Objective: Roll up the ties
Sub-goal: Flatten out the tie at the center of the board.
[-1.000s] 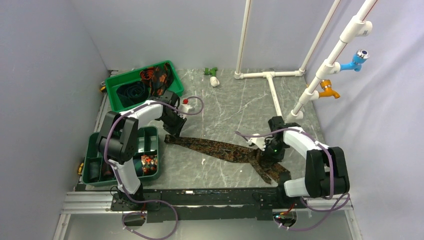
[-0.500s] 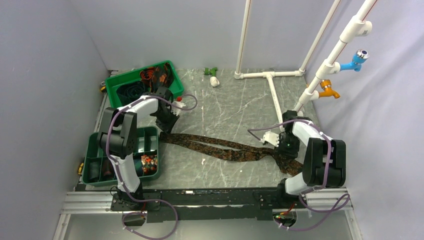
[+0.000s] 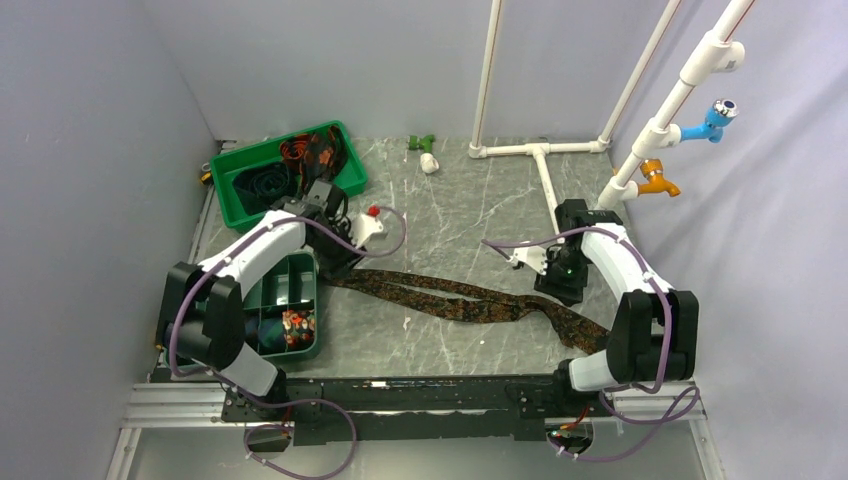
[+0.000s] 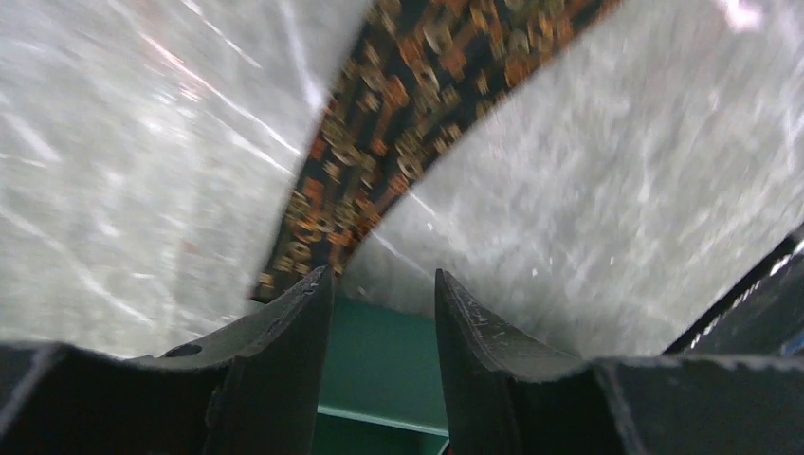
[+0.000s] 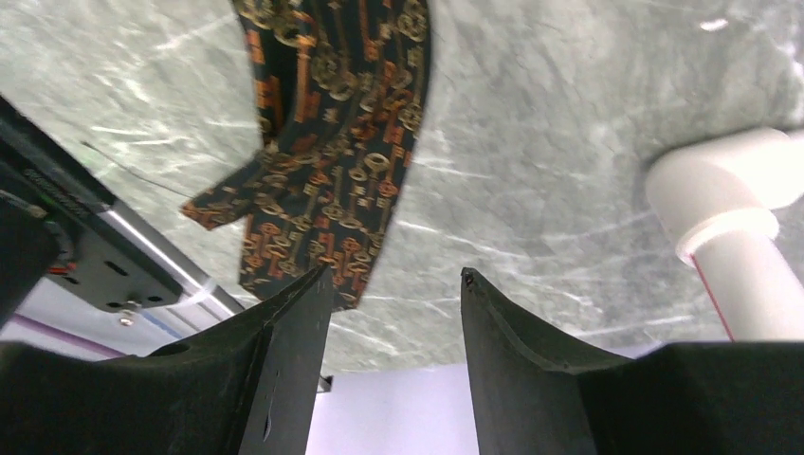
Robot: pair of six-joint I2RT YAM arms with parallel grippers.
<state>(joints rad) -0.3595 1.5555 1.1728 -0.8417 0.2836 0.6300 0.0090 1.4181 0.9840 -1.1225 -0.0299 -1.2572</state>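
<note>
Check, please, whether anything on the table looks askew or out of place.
The brown tie lies unrolled in a crooked line across the table, its wide end creased and partly folded over. Nothing else stands out.

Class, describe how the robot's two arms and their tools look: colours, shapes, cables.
The left arm and right arm have glossy white shells with black joints. Thin purple cables loop along each. The left tool and right tool each have two black, wedge-shaped fingers.

Dark brown tie (image 3: 450,297) flat on marble table (image 3: 470,220); green trays (image 3: 221,195) leftward
</note>
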